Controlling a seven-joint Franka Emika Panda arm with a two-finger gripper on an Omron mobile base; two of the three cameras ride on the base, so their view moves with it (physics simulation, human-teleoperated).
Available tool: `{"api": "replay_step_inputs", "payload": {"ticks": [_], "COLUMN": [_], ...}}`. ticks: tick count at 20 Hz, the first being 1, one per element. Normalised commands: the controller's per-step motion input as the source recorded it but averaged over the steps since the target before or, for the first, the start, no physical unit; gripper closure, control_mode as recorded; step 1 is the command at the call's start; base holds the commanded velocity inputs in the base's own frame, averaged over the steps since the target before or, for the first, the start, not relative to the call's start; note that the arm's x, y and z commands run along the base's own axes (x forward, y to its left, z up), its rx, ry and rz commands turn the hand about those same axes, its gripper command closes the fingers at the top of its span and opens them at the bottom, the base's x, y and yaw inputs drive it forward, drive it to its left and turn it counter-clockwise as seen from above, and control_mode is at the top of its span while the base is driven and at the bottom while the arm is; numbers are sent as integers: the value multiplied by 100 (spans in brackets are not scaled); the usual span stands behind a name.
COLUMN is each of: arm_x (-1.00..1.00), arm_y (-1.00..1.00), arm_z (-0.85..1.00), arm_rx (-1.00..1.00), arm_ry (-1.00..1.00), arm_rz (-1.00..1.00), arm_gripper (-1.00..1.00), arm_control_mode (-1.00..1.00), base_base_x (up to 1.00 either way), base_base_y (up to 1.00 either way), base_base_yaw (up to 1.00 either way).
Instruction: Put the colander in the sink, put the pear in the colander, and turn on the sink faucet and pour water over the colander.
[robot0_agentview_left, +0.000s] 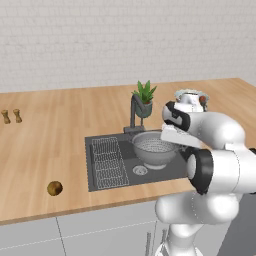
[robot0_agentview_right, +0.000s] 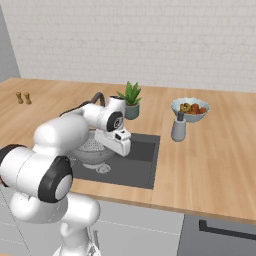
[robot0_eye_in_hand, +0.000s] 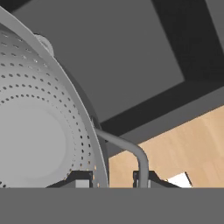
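Gripper (robot0_eye_in_hand: 111, 180) clamps colander (robot0_agentview_left: 154, 148) rim over sink (robot0_agentview_left: 92, 170), near its right wall.

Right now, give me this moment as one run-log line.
stage: colander placement | gripper: shut on colander rim | colander: over sink | pear: on counter | faucet: untouched

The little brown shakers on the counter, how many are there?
2. The left shaker and the right shaker stand side by side near the counter's far left end, well away from the sink. Others may be hidden behind the arm.
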Motion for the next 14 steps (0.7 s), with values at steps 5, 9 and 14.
{"api": "replay_step_inputs", "payload": {"ticks": [5,9,14], "arm_x": [33,44,58], "arm_y": [-4,0,0], "arm_z": [-29,-39,-39], "arm_rx": [0,0,1], "arm_ry": [0,0,0], "arm_rz": [0,0,0], "arm_gripper": [100,100,100], "arm_control_mode": [-100,-100,-100], "base_base_x": [0,0,0], "base_base_y": [0,0,0], "base_base_yaw": [0,0,0]}}
